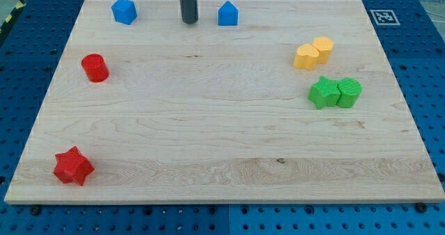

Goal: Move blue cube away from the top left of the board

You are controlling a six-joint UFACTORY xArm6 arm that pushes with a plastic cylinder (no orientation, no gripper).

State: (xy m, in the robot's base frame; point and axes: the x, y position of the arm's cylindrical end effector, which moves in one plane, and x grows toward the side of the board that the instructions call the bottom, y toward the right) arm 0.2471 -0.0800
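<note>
**Q:** Camera view. What lies on the worktop (208,138), and where is the task's thing?

**A:** Two blue blocks sit along the view's top edge. The blue cube (124,11) is the one at the top left, its shape only roughly legible. A second blue block (228,14), peaked like a small house, sits to its right. Between them stands the dark rod, with my tip (189,20) resting at board height, apart from both.

**Q:** Is the gripper apart, together or clamped on something?

**A:** None of these applies. The arm carries no gripper, only the rod, so nothing can be grasped; blocks are moved by pushing alone.

**Q:** Why does the tip stand where it does?

**A:** As a judgement: it is on the cube's right side, level with it. A push from there would drive the cube toward the view's left edge, not away from the corner. The tip probably needs to get above or to the left of the cube first.

**Q:** What else is shown?

**A:** A red cylinder (94,67) at the left and a red star (73,166) at the bottom left. At the right, two yellow blocks (313,52) touch each other, and below them two green blocks (335,92) likewise.
</note>
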